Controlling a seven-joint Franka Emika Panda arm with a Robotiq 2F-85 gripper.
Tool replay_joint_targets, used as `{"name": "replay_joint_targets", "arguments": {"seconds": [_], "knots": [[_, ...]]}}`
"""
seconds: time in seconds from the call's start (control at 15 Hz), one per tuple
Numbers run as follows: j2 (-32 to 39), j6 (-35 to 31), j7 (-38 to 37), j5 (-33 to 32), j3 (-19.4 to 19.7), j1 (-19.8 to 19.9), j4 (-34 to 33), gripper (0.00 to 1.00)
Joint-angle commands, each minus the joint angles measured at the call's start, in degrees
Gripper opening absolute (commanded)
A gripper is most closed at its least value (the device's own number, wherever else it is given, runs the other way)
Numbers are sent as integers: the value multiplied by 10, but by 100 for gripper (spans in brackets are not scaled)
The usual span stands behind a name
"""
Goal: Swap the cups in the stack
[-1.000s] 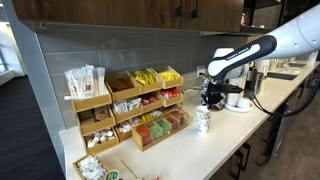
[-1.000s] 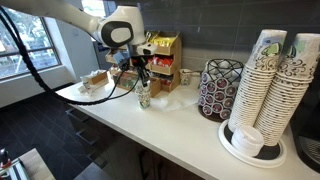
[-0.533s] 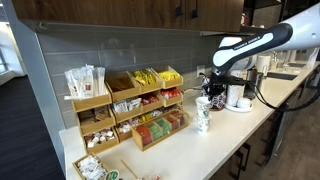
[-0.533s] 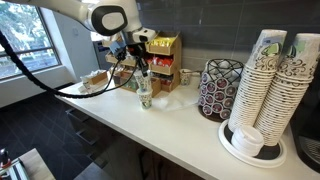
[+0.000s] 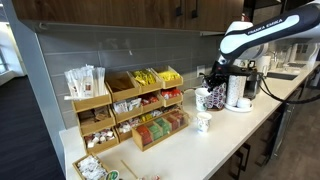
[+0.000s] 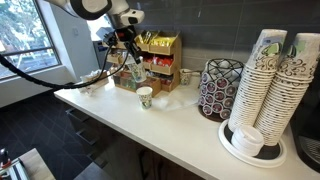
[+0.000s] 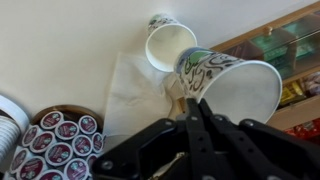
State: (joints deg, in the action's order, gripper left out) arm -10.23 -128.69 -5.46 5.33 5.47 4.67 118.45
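Holding: the hand (image 5: 207,97) is closed on one held cup (image 5: 204,101), its fingers (image 7: 196,118) pinching the cup wall by the rim; the cup hangs clear of the desk (image 5: 232,132).
Cups: two, white with a faint print, apart and not nested.
Held cup: one; in an exterior view (image 6: 137,73) it is in the air in front of the wooden racks; in the wrist view (image 7: 228,85) it fills the middle, mouth toward the camera.
Desk cup: one (image 5: 203,122), upright, mouth up, on the white desk at 6 o'clock from the held cup; in the wrist view (image 7: 170,45) it sits at 11 o'clock from the held cup.
Stack: not standing as one; its two cups are separate.
Napkin: one (image 7: 132,88), white, flat on the desk, at 7 o'clock from the desk cup in the wrist view.
Pod basket: one (image 7: 48,142), round, full of pods, at 8 o'clock in the wrist view.
Big cup towers: two (image 6: 268,80), side by side on a round tray at 3 o'clock, well apart from the desk cup.
Racks: wooden bins of packets (image 5: 135,110) along the wall, at 9 o'clock from the desk cup.
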Motion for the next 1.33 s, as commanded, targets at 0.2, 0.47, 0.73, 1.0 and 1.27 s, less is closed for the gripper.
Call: {"name": "replay_joint_targets", "arguments": {"seconds": [0.2,0.47,0.73,1.0,1.27], "knots": [[9,48,109,29,-15,-33,7,4],[15,36,101,22,-21,-33,5,4],[23,37,113,26,-21,-36,5,4],[60,32,184,69,-30,-54,5,4],[100,27,202,67,-40,-55,5,4]]}}
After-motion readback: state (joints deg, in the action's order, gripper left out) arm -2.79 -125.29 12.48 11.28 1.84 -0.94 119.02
